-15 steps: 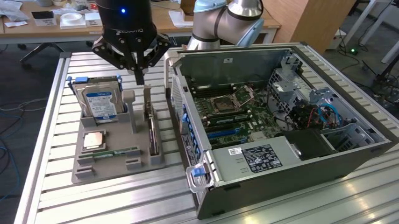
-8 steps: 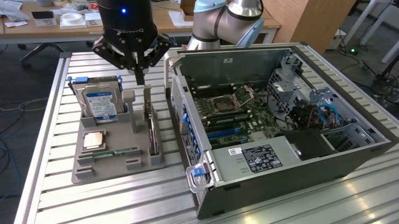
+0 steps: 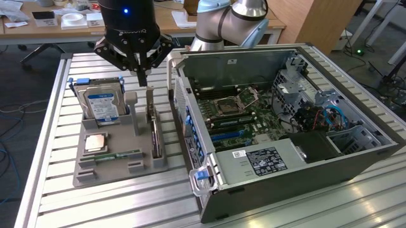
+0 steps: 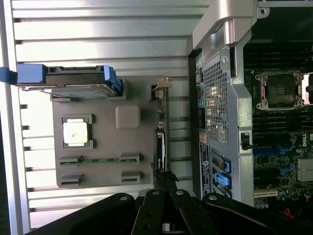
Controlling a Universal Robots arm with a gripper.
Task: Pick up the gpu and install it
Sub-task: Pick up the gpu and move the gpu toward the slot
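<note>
Black gripper, marked ROBOTIQ, has its fingers pinched fully together, gripping nothing that I can see. The gpu, a thin dark board, stands on edge in a slot at the matte grey holder's right side in the exterior view. It lies just below and nearer than the fingertips, and I cannot tell whether they touch. To its left stands a silver drive with an unreadable blue-white label. To its right an open metal case lies on the slatted aluminium table, with a black label on its power supply.
</note>
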